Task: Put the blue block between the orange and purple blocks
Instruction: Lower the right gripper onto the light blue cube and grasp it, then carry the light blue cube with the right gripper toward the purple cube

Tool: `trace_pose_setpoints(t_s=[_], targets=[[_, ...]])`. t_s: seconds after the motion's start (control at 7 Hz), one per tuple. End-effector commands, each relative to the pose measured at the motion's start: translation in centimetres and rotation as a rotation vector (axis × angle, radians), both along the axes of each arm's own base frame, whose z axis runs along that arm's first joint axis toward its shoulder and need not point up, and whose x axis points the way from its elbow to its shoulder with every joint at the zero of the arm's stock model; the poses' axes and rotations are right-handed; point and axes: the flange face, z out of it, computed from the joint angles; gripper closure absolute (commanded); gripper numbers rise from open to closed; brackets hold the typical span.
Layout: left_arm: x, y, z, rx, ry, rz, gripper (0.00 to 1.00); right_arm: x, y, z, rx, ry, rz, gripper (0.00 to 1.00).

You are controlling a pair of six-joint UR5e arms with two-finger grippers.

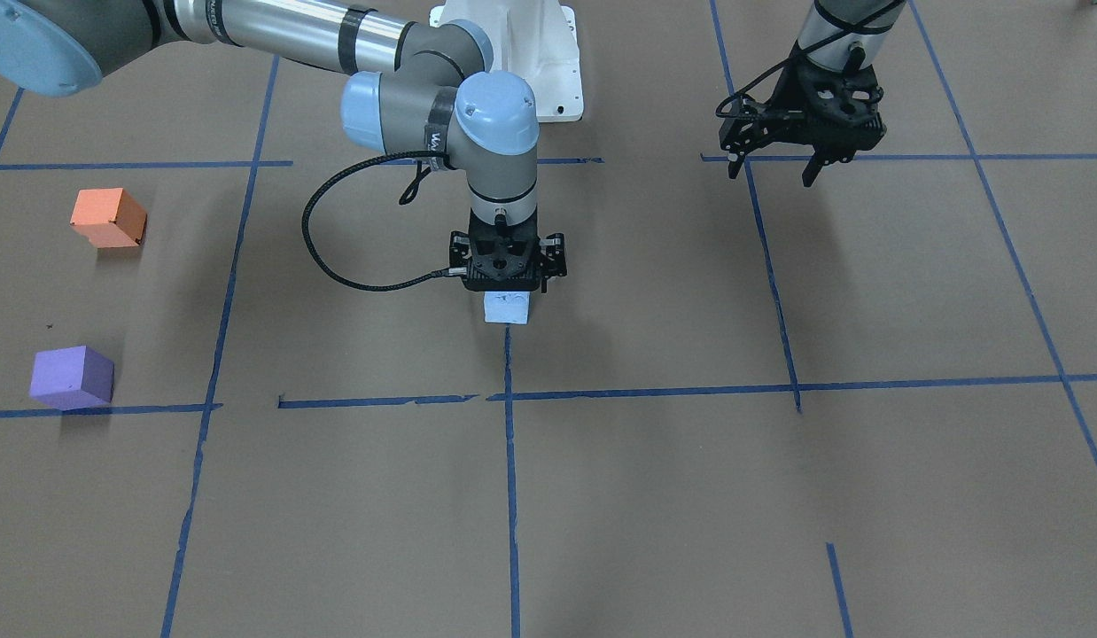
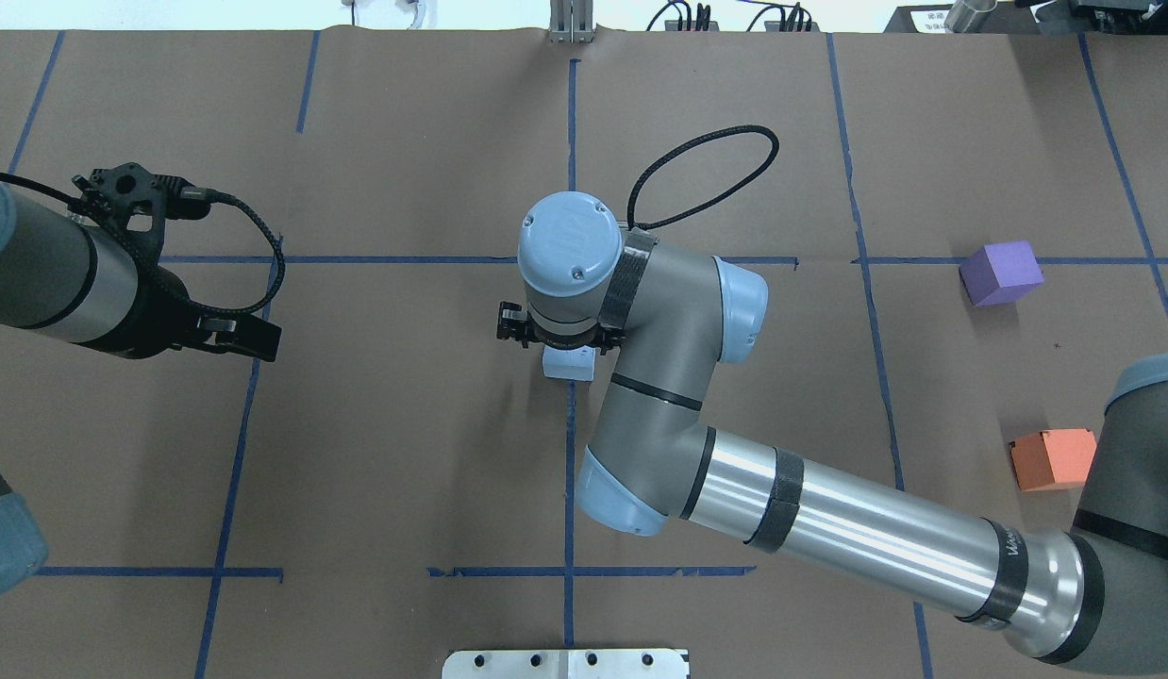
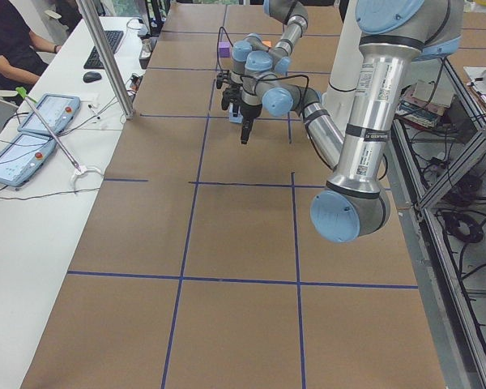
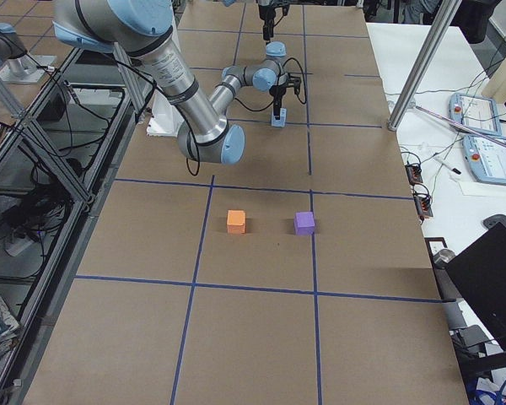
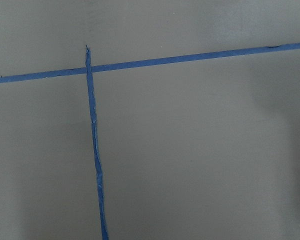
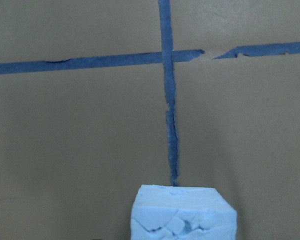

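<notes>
The light blue block sits at the table's middle on a blue tape line. My right gripper stands straight down right over it. Its fingers are open, not shut on the block. The right wrist view shows the block's cracked top close at the bottom edge. The orange block and the purple block lie apart at the table's right end, with a gap between them. My left gripper hangs open and empty above the table.
Blue tape lines divide the brown paper table into squares. A black cable loops out from the right wrist. The robot's white base is at the back middle.
</notes>
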Motion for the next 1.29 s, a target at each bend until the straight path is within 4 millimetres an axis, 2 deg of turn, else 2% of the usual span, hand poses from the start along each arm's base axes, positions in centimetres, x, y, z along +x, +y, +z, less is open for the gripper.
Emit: trace_pose_setpoints(t_s=[0.0,0.14,0.29,0.43,0.57,0.71,0.86,1.0,1.14], targets=[[-0.1,0.0,0.0,0.0,0.0,-0.001,0.0,-0.8,-0.4,1.1,0.019,0.032,-0.02,0.02],[-0.2,0.1,-0.2,0.003,0.003,-0.001,0.0,-0.9,-0.6,1.5,0.026,0.044,-0.021,0.15],[-0.3,0.2,-0.2,0.004,0.004,-0.001,0.0,-1.0,-0.6,1.6,0.023,0.046,-0.019,0.63],[-0.5,0.3,-0.2,0.005,0.006,-0.001,0.0,-1.0,-0.6,1.8,0.026,0.044,-0.021,0.92],[-0.7,0.5,-0.5,0.01,0.011,-0.003,0.0,0.8,-1.2,1.0,0.034,0.018,-0.01,0.96],[-0.8,0.5,-0.5,0.01,0.011,-0.003,0.0,5.3,-1.6,3.3,0.025,0.0,0.013,0.96],[-0.9,0.7,-0.7,0.011,0.014,-0.004,0.0,11.2,-1.8,5.8,0.029,-0.022,0.049,0.97],[-1.2,0.9,-0.9,0.013,0.016,-0.004,0.0,16.9,-2.7,9.3,-0.029,-0.046,0.037,0.97],[-1.2,0.8,-0.9,0.013,0.014,-0.005,0.0,22.6,-4.9,12.3,-0.065,-0.066,-0.01,0.97]])
